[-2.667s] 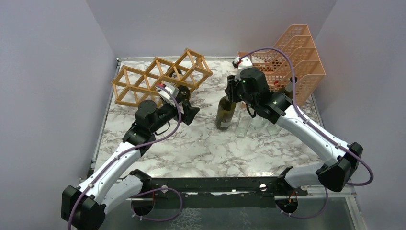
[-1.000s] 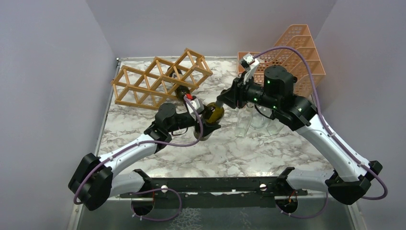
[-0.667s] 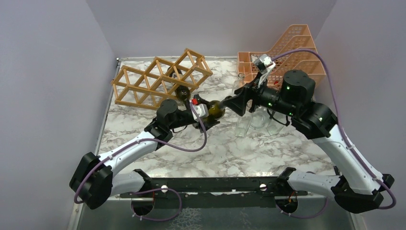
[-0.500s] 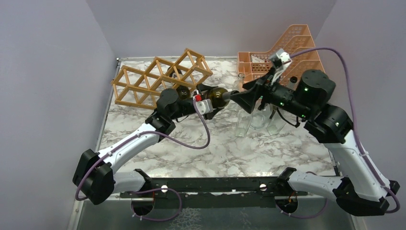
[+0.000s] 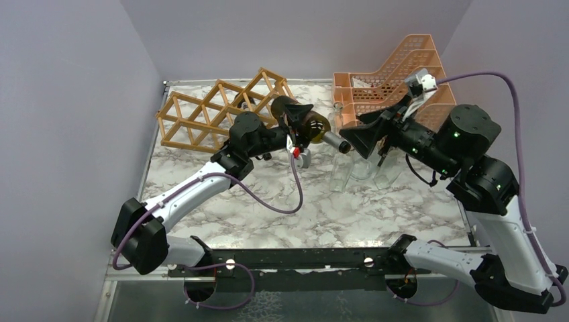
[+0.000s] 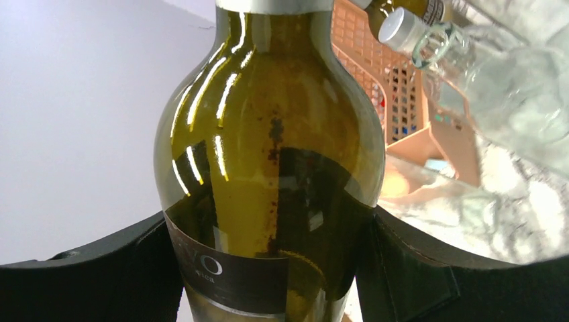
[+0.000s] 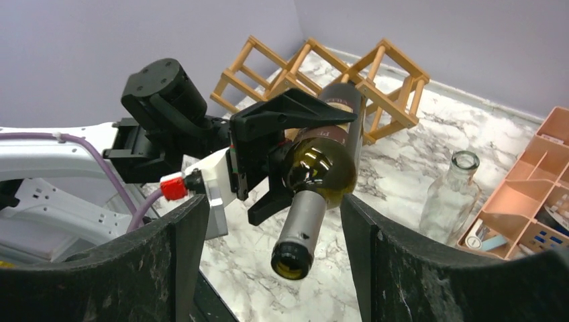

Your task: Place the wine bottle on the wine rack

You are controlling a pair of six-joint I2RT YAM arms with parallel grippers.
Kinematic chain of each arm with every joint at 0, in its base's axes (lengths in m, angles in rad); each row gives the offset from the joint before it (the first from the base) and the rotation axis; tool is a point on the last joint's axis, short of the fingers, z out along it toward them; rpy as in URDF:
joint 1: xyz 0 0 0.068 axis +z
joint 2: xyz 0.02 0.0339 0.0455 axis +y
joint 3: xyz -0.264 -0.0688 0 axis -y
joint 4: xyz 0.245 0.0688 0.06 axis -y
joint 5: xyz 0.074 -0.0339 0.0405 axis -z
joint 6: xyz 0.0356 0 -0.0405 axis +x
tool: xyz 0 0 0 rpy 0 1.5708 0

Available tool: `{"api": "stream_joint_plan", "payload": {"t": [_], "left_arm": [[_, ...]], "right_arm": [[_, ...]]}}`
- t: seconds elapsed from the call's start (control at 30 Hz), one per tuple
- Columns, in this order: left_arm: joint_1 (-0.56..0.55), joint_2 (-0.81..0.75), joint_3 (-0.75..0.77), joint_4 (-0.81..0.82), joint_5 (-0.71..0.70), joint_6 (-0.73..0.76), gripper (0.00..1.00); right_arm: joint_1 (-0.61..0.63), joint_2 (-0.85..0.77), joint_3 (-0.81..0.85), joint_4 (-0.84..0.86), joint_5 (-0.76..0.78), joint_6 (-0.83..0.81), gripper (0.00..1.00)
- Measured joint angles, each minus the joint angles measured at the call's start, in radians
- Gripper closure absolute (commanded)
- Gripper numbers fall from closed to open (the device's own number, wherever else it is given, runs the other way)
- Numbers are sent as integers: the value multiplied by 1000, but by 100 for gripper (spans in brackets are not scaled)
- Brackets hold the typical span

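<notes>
The wine bottle (image 5: 314, 127) is dark olive glass with a black label and a grey-foiled neck. My left gripper (image 5: 297, 126) is shut on its body and holds it on its side above the table, base toward the wine rack (image 5: 221, 111), neck pointing right. In the left wrist view the bottle (image 6: 268, 154) fills the frame between my black fingers (image 6: 423, 275). My right gripper (image 5: 354, 139) stands open just beyond the bottle's mouth. In the right wrist view the neck (image 7: 300, 225) hangs between my fingers (image 7: 409, 261) without touching either, with the wooden rack (image 7: 322, 70) behind it.
A peach-orange mesh organiser (image 5: 402, 74) stands at the back right. Clear glass bottles (image 5: 342, 171) stand on the marble table (image 5: 268, 208) under my right arm; one (image 7: 453, 194) shows in the right wrist view. Lilac walls close in three sides.
My right gripper let go of the bottle's neck, opened, and drew back to the right. My left arm carried the bottle up and back toward the rack, tipping it onto its side.
</notes>
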Motion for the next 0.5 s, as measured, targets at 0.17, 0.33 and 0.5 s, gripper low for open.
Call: {"api": "stream_joint_plan", "payload": {"t": [0.17, 0.33, 0.5], "left_arm": [[-23, 0, 3, -45, -21, 227, 100], [-51, 0, 4, -93, -64, 456, 100], [-61, -1, 4, -138, -94, 602, 100]], "right_arm": [[0, 42, -24, -29, 2, -5, 27], [0, 106, -70, -63, 2, -13, 29], [0, 135, -130, -123, 10, -17, 30]]}}
